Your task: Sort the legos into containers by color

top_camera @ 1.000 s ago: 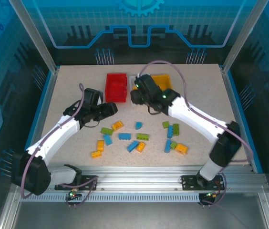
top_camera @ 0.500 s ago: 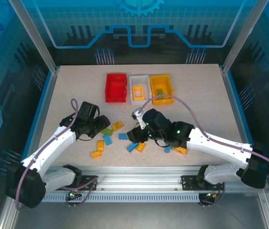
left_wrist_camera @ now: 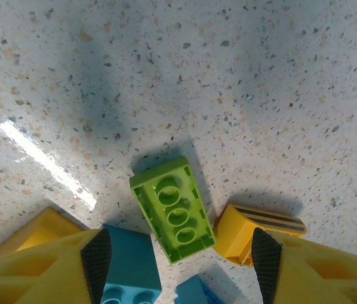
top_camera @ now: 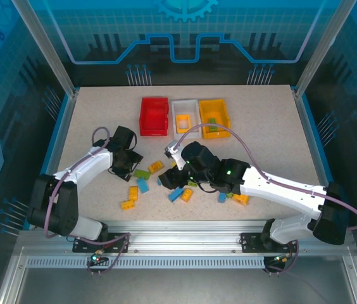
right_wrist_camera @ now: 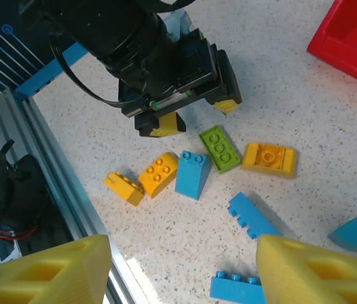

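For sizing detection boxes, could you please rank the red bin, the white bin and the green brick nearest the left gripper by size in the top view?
1. red bin and white bin: they look alike, so no ranking between them.
2. green brick: far smaller than either bin.

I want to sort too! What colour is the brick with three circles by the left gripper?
Lime green brick; left wrist view shows it best.

We find bright, even overhead light. One glare streak crosses the table [left_wrist_camera: 261,76] in the left wrist view; a soft shadow fringes the green lego [left_wrist_camera: 173,209]; focus sharp throughout
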